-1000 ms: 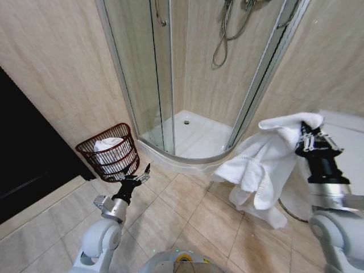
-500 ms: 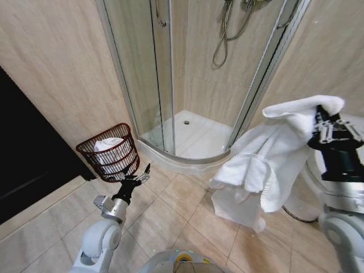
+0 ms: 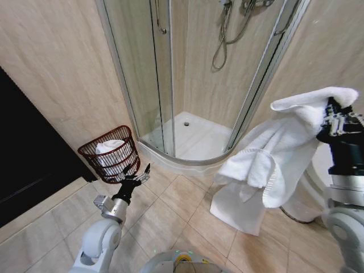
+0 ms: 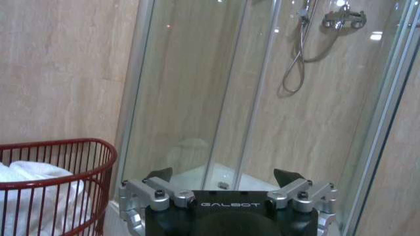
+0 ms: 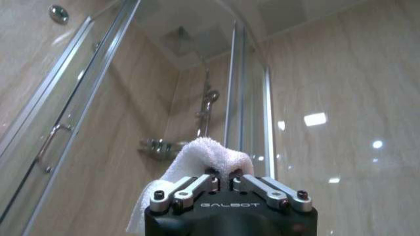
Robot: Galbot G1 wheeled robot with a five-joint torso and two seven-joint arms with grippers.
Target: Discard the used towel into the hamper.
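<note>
**Towel rises higher, hamper still far off**

Over the last second the right tool climbs and swings outward to the robot's right, carrying the white towel up with it. The cloth's lower folds, which draped close to the tiled floor a second ago, now hang clear above it (1 long flap still trails lowest). In the right wrist view the tool's fingers are clenched on a bunched tuft of the towel, so the grip looks firm.

The hamper sits on the floor by the shower enclosure, on the robot's left, well apart from the towel. It already holds 1 white bundle.

The left tool hovers low, just beside the hamper, fingers spread and grasping nothing; it has not shifted.

My reading: the lift is still going on, and the carry across to the hamper remains.
</note>
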